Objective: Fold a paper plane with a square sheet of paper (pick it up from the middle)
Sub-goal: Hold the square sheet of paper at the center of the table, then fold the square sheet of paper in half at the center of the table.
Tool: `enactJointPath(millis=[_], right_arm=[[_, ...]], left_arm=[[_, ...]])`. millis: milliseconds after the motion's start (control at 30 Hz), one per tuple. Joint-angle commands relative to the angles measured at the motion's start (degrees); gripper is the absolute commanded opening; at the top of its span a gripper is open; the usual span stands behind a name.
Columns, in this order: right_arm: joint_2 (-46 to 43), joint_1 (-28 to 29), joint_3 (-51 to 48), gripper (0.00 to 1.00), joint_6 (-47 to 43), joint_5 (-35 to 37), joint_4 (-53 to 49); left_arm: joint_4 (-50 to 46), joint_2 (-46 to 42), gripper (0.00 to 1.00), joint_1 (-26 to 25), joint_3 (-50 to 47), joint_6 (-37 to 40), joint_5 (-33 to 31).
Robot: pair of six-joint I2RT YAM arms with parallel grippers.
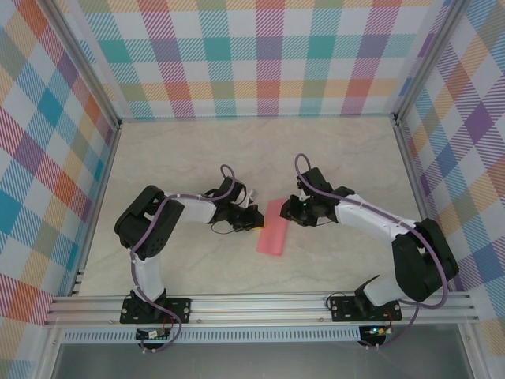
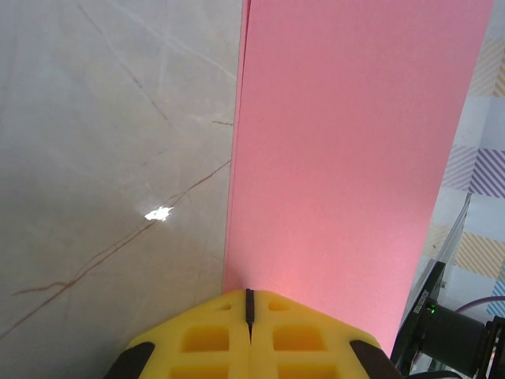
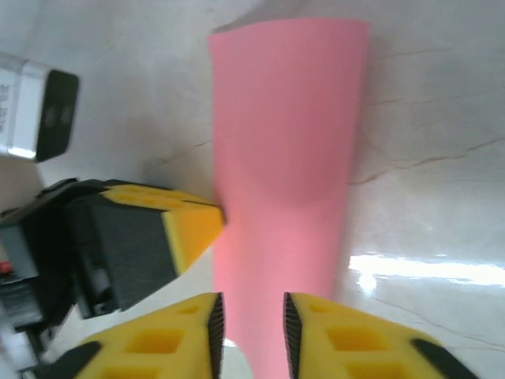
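Note:
The square sheet of paper (image 1: 274, 227) is salmon pink and folded into a long narrow rectangle at mid-table. In the right wrist view the sheet (image 3: 288, 158) bows upward a little. My left gripper (image 1: 254, 219) is at its left long edge. In the left wrist view its yellow jaws (image 2: 249, 294) are pressed together right where the pink sheet (image 2: 347, 142) begins, pinching that edge. My right gripper (image 1: 290, 209) hangs over the far end of the sheet. Its jaws (image 3: 251, 316) stand a narrow gap apart, with the pink strip running under that gap and behind the right finger.
The marble table (image 1: 181, 158) is boxed in by checked walls, with an aluminium rail (image 1: 260, 304) along the near edge. The left gripper's finger (image 3: 197, 229) sits close beside my right gripper's left finger in the right wrist view.

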Motion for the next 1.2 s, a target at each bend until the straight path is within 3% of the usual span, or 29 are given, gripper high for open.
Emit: enactJointPath(millis=[0,200,400,1167], right_arm=[[1.44,0.17,-2.19,0.14,0.01,-8.88,9.50],[4.41,-0.12,-4.26,0.08,0.12,-10.57,12.90],[7.54,-1.84,-7.76,0.10,1.33,-15.14,19.09],[12.24,-4.11,-16.48,0.15,-0.41,-15.96,25.10]], left_arm=[[-4.16,0.99,0.00,-0.79,-0.23,1.65,-3.34],[-4.55,1.52,0.00,-0.79,-0.01,1.78,-3.31],[-5.62,1.68,0.00,-0.74,0.69,2.35,-3.79],[-7.25,3.02,0.00,-0.92,0.94,3.19,-3.52]])
